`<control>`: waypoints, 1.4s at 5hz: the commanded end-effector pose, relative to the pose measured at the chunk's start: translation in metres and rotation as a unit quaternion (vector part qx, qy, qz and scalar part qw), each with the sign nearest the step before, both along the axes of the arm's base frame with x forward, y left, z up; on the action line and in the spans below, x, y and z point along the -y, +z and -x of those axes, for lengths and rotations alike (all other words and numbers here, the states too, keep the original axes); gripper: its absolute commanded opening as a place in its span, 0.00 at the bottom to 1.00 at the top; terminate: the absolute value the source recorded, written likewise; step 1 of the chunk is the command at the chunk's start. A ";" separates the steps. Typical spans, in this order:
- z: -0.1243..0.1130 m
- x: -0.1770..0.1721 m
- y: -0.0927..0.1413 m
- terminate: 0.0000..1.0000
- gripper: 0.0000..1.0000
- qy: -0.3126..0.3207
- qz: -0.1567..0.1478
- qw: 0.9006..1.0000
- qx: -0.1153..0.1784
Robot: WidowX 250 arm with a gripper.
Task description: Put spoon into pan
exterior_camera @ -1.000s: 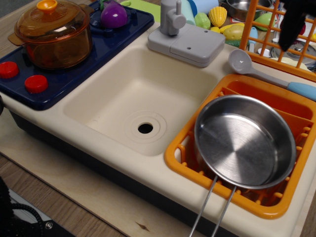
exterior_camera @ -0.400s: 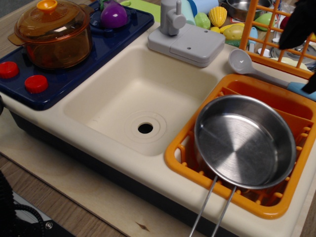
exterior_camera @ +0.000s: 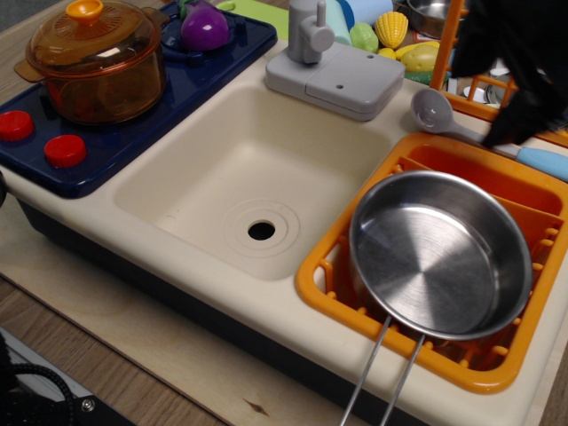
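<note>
The dark gripper (exterior_camera: 519, 120), too blurred to tell whether its jaws are spread or pressed together, hangs over the middle of the spoon (exterior_camera: 484, 133), whose bowl lies to its left, with the pan (exterior_camera: 441, 253) in the orange rack (exterior_camera: 319, 275) below it.

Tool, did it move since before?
Yes. The tool has come down and left from the top right corner, past the orange rack, and now reaches the spoon handle.
</note>
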State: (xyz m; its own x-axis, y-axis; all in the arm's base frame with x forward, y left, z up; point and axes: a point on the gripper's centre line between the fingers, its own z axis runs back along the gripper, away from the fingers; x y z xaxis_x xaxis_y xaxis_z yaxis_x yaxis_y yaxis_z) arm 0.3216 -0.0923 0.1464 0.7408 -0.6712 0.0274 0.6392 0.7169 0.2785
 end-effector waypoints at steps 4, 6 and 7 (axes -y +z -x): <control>-0.010 -0.046 -0.010 0.00 1.00 -0.016 0.050 0.998 0.039; -0.018 -0.038 -0.032 0.00 1.00 0.010 0.096 0.994 0.041; -0.016 -0.034 -0.032 0.00 0.00 0.025 0.102 0.994 0.038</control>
State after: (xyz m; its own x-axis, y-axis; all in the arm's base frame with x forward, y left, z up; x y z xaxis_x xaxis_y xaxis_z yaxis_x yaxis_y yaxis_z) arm 0.3329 -0.0612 0.1074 0.7887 -0.5799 0.2042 0.5616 0.8147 0.1446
